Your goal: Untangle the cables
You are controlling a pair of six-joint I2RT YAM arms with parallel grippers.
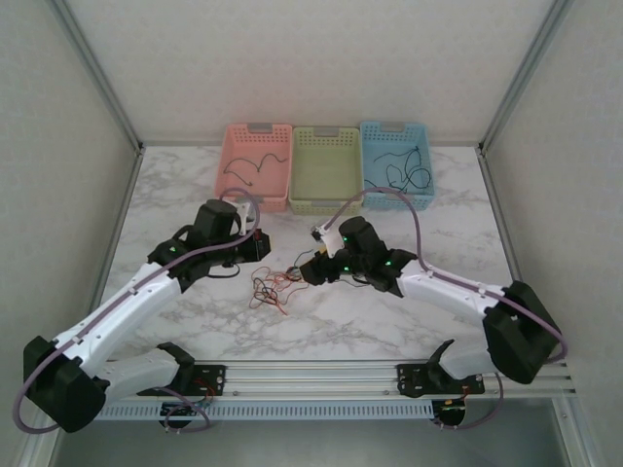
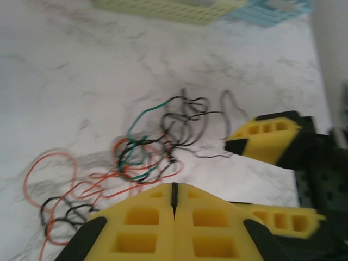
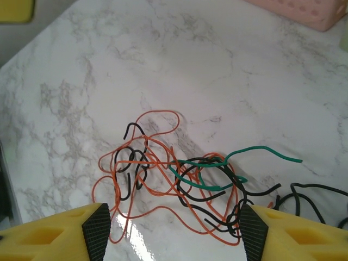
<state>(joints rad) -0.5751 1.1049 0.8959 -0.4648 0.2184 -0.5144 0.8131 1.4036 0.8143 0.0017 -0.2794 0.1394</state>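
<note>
The thin, flexible cables (image 1: 275, 284) lie in one loose tangle at the middle of the white marble-patterned table (image 1: 409, 316): one green strand among red-orange and black loops too knotted to count. The left gripper (image 2: 174, 190) sits at the tangle's far-left side with its two yellow fingers pressed together and nothing seen between them, while the right gripper (image 3: 174, 223) hangs over the tangle's right side with its two fingers spread wide. Three plastic lattice baskets stand side by side at the far edge: a pink basket (image 1: 258, 167) on the left with thin black wire in it, a green basket (image 1: 325, 173) in the middle, and a blue basket (image 1: 396, 165) on the right with more black wire.
</note>
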